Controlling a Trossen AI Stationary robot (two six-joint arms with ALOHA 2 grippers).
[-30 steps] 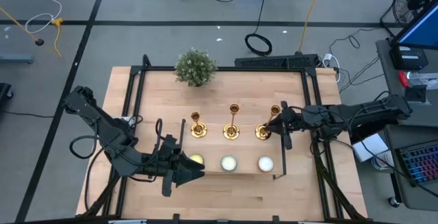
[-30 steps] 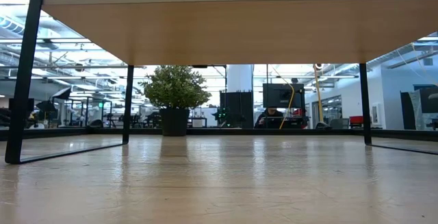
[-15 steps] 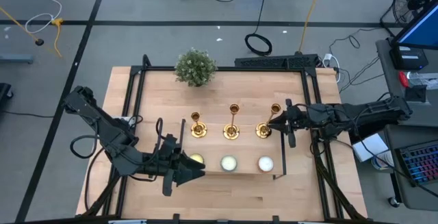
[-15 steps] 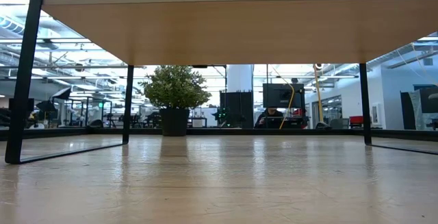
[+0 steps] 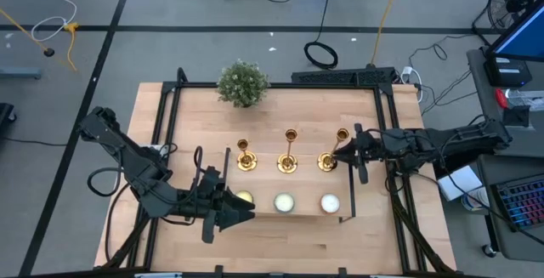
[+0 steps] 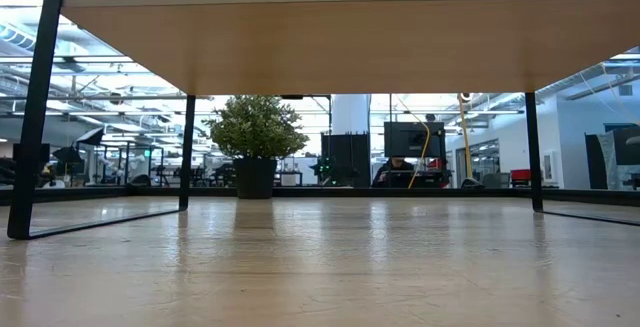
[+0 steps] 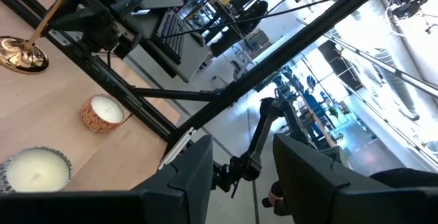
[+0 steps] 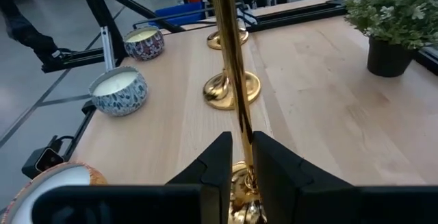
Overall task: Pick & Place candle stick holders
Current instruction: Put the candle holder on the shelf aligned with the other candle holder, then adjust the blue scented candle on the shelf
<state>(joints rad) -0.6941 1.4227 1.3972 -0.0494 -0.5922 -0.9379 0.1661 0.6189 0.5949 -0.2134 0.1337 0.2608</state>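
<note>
Wooden table [image 5: 272,235] under the arms: the right gripper [image 8: 237,157] has its fingers part-open around the stem of the right-edge candlestick [image 5: 328,160], likely for lifting. Two more candlesticks [image 5: 245,157] stand in its row, behind three candles [image 5: 283,202]. The left gripper [image 7: 239,166] hovers part-open near the front-left corner, empty.

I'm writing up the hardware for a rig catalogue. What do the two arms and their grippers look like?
Both arms are dark, nearly black, built from jointed segments with black cables looped along them. The left gripper ends in two broad, flat, matte dark fingers with squared tips. The right gripper has the same two dark fingers, blocky with angled inner edges. No markings or labels are visible on either.
</note>
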